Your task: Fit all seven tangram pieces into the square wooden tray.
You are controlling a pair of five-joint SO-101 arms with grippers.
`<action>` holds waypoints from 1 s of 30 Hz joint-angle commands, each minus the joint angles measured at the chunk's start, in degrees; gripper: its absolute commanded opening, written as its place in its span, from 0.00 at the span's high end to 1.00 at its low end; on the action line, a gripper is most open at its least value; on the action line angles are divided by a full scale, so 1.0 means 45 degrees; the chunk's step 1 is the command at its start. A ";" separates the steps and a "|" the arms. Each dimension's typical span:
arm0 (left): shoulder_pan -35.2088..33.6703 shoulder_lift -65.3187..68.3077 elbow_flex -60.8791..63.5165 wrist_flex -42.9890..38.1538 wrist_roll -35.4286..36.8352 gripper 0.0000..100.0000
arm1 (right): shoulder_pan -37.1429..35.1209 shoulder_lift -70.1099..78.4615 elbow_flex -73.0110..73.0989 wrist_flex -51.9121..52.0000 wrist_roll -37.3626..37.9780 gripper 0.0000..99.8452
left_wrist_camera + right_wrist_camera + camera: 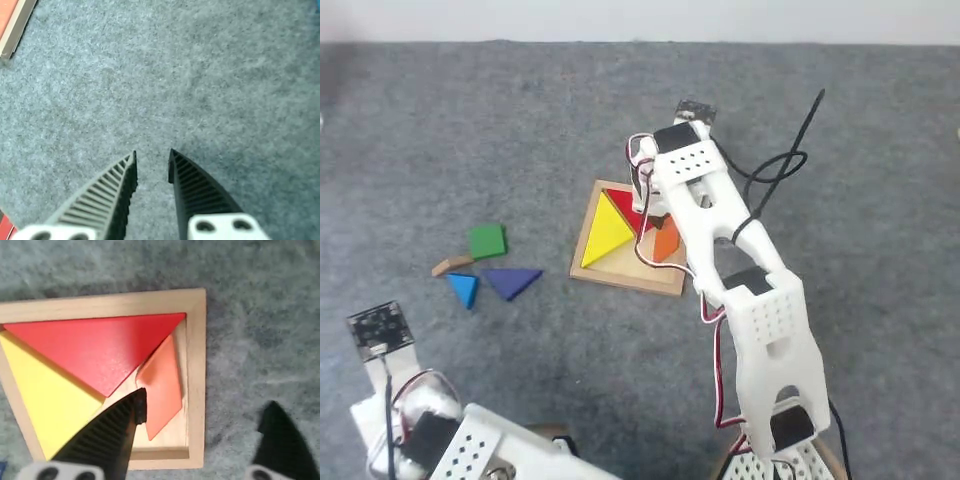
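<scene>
Nearest the arm bases, the left gripper point(153, 156) hangs over bare grey carpet point(520, 130). Its ribbed black fingers point(107, 195) are slightly parted with nothing between them. It's well apart from all the puzzle bits.

A little farther out there's a loose cluster lying on the carpet to one side of the tray. It has a small blue triangle point(464, 289), a bigger purple triangle point(514, 281) just beside it, a skinny tan piece point(452, 265) (can't really make out the shape), and a green square point(487, 240) touching the tan one. They all look like flat painted wood with a matte finish.

Next comes the square wooden tray point(625, 279), pale wood with a raised rim, sitting turned at an angle on the fuzzy carpet. Inside, a large yellow triangle point(45, 400) and a large red triangle point(100, 347) lie flat, edge to edge. An orange four-sided slanted piece point(162, 387) is tucked between the red one and the rim, with some bare tray floor showing next to it.

The right gripper point(207, 399) is right over that corner, spread wide and holding nothing. One finger is above the tray floor beside the orange piece, and the other is out past the rim over the carpet.
</scene>
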 commanded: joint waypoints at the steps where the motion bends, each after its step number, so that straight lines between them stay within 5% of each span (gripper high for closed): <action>1: -0.0020 -0.0195 -0.0088 0.0059 -0.0117 0.90 | -0.0147 -0.0107 -0.0723 0.0068 0.0879 0.60; 14: -0.0020 -0.0195 -0.0088 0.0039 -0.0117 0.90 | -0.0049 0.1260 -0.0762 0.0342 0.0625 0.60; 30: -0.0020 -0.0195 -0.0088 0.0039 -0.0117 0.90 | 0.2452 0.0440 -0.0801 0.0322 0.1368 0.60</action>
